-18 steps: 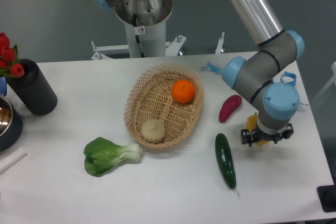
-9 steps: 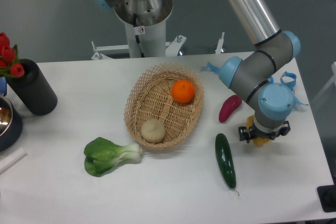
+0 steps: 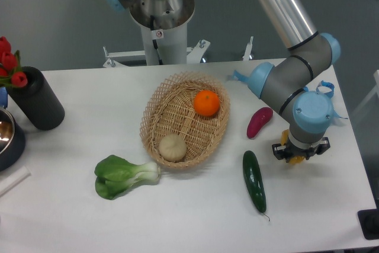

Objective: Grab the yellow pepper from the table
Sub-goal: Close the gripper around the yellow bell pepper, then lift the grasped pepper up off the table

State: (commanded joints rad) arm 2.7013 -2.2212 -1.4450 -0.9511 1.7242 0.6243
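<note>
The yellow pepper (image 3: 295,159) is at the right side of the white table (image 3: 195,217), mostly hidden under the arm's blue wrist. Only yellow slivers show at the wrist's left and lower edges. My gripper (image 3: 298,152) points straight down over it, with its black fingers (image 3: 278,151) on either side of the pepper and closed on it. I cannot tell whether the pepper still touches the table.
A dark green cucumber (image 3: 254,181) lies just left of the gripper and a magenta vegetable (image 3: 259,122) above it. The wicker basket (image 3: 161,112) holds an orange (image 3: 206,103) and a beige bun (image 3: 172,147). Bok choy (image 3: 123,176) lies front left. A black vase (image 3: 35,99) stands far left.
The gripper and wrist shifted slightly left, then back right, and the yellow slivers of the pepper moved with them. Everything else has stayed still.
</note>
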